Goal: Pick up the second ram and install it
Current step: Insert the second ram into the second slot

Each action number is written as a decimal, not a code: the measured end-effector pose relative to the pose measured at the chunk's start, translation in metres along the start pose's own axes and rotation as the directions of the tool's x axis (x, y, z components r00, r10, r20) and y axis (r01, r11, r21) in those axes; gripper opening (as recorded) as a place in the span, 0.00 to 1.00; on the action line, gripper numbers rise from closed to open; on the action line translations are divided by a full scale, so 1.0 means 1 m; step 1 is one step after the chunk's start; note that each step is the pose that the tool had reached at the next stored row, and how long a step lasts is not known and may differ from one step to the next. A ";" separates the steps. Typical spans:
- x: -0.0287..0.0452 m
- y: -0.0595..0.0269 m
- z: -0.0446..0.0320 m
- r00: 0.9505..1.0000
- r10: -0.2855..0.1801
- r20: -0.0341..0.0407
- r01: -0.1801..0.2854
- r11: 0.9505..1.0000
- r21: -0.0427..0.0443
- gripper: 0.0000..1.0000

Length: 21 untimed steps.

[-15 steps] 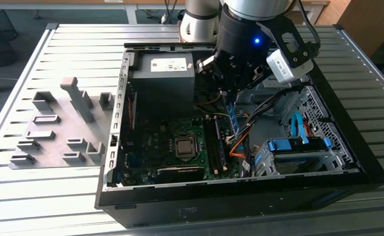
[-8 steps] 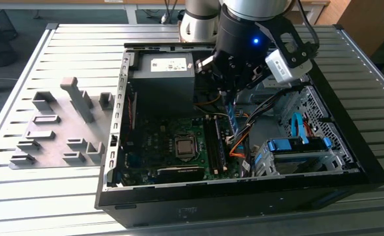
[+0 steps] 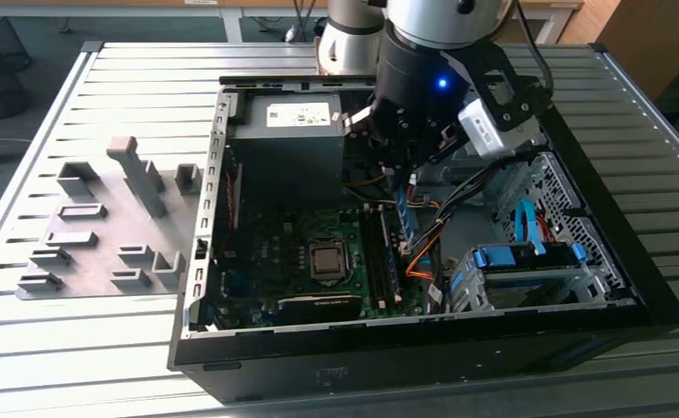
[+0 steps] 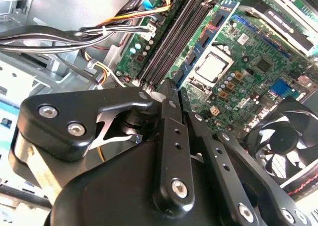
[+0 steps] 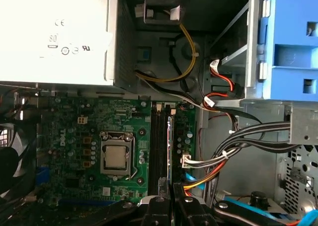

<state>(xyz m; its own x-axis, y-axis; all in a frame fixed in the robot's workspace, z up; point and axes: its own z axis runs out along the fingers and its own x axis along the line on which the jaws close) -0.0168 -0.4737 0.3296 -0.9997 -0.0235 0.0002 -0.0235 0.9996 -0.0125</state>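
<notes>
**Thin board pinched over the memory slots**

Looking at the exterior view: finds the gripper (image 3: pixel 404 174) lowered into the open computer case (image 3: pixel 618 261), at about one o'clock from the processor socket (image 3: pixel 326 259). Shows the jaws drawn almost together, leaving only a narrow slit. Appears to pinch the second ram (image 3: pixel 402 207) in that slit, seen as a slim blue-green strip reaching out just below the fingertips, toward six o'clock. Places that strip just beside the memory slots (image 3: pixel 383 257), running the same way as they do. Cannot tell whether it is seated in a slot or only close over one.

In both wrist views: shows black fingers (image 4: pixel 169 136) side by side, nearly touching, tips right over the end of the slots (image 4: pixel 174 37). In the first wrist view, catches the ram (image 5: pixel 171 151) edge-on as a pale green line along the dark slots (image 5: pixel 159 146), starting at the gripper (image 5: pixel 172 193).

Around the socket in the exterior view: puts the power supply (image 3: pixel 287 131) at eleven o'clock, blue drive-bay clips (image 3: pixel 526 257) at three o'clock, orange and yellow cables (image 3: pixel 423 261) between clips and slots. Leaves a grey fixture plate (image 3: pixel 107 226) on the slatted table (image 3: pixel 37 348), at nine o'clock, right beside the case.
</notes>
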 end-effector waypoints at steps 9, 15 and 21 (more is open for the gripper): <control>0.0084 0.0003 0.0100 1.000 0.014 -0.001 -0.014 1.000 0.000 0.14; 0.0094 0.0004 0.0164 0.999 0.032 -0.002 -0.032 0.999 0.000 0.14; 0.0094 0.0005 0.0194 1.000 0.024 -0.002 -0.024 1.000 -0.001 0.14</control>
<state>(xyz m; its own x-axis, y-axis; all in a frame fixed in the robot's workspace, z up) -0.0262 -0.4737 0.3103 -1.0000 0.0008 0.0016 0.0007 0.9999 -0.0116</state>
